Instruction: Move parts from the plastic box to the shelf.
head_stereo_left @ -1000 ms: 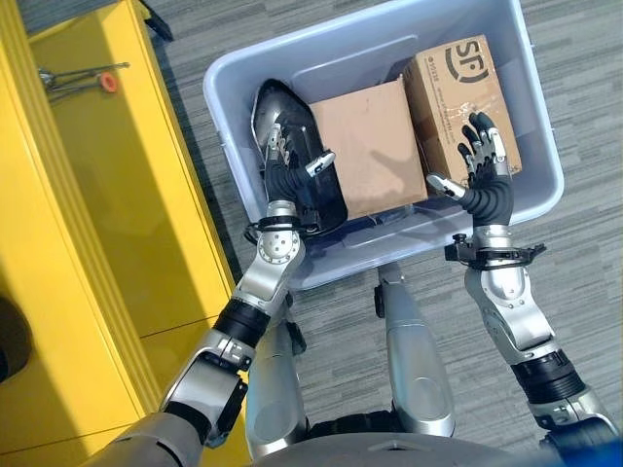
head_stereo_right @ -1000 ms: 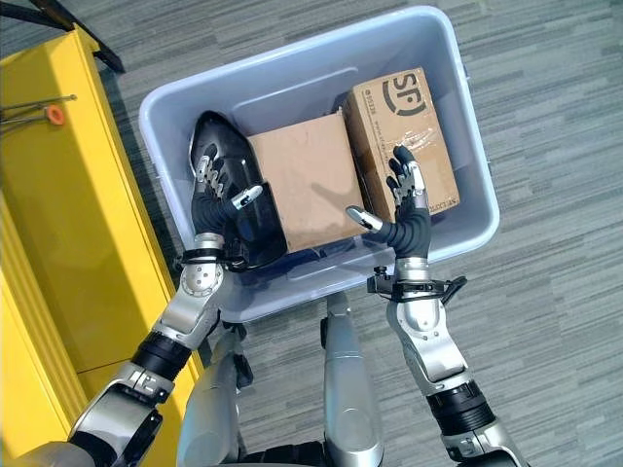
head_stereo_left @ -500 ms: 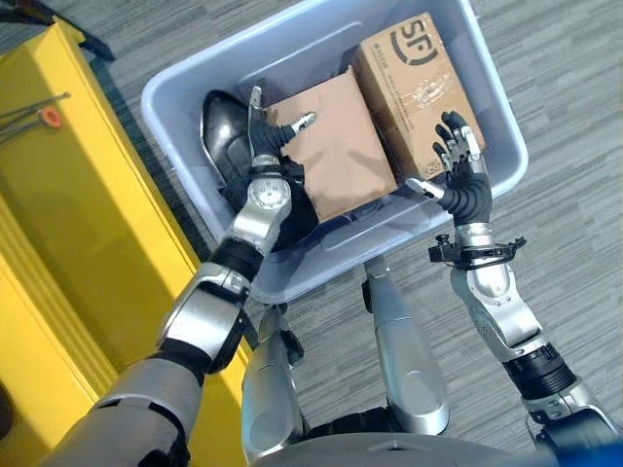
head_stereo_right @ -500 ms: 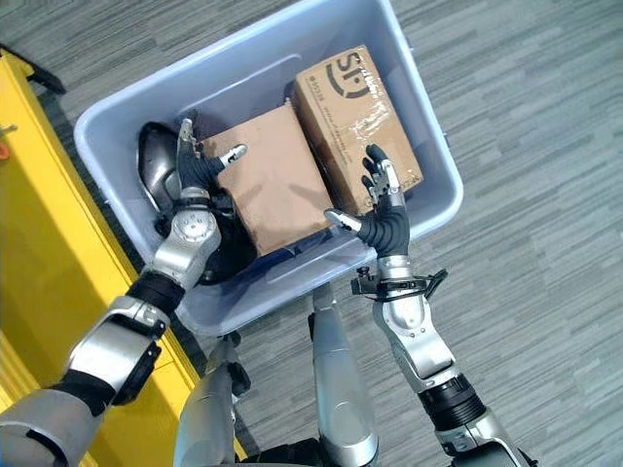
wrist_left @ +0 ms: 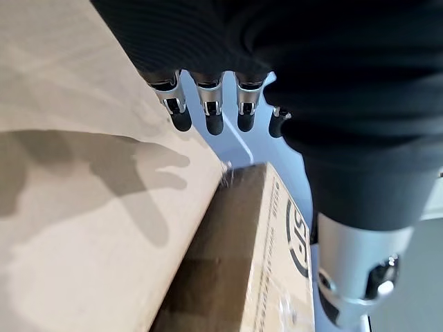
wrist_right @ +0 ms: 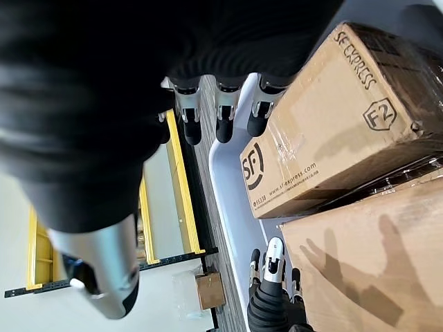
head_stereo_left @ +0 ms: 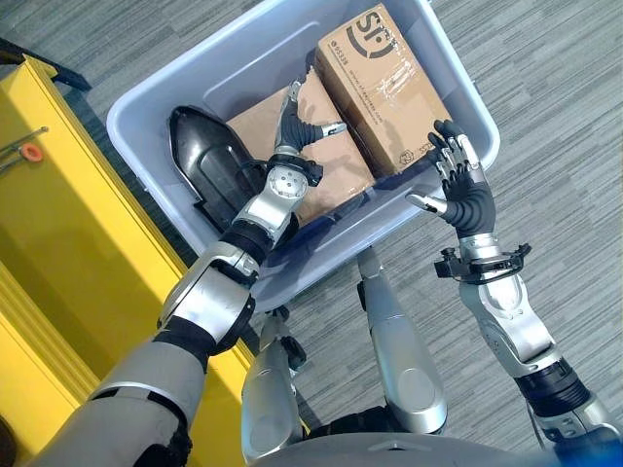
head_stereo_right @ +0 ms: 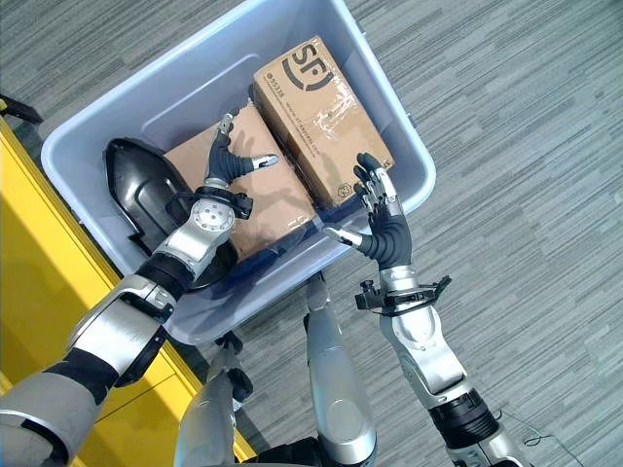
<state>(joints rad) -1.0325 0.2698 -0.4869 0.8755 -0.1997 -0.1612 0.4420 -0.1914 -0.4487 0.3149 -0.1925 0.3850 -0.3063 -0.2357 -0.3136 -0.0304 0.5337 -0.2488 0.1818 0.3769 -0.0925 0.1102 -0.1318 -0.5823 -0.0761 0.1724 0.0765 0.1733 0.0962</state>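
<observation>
Left eye view has our left hand (head_stereo_left: 295, 119) hovering fingers-spread over the plain carton (head_stereo_left: 261, 131) inside the plastic box (head_stereo_left: 454, 97), and our right hand (head_stereo_left: 459, 183) splayed at the near rim beside the printed carton (head_stereo_left: 384, 83). Neither hand grips anything yet, so we reckon a one-sided squeeze could tip that carton against its neighbour or jam it on the black shell part (head_stereo_left: 206, 167).

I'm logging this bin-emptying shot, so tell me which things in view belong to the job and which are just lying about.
Job:
plastic box
plain carton
printed carton
black moulded part
yellow shelf
left hand
right hand

Lying about:
orange-handled tool on the shelf
</observation>
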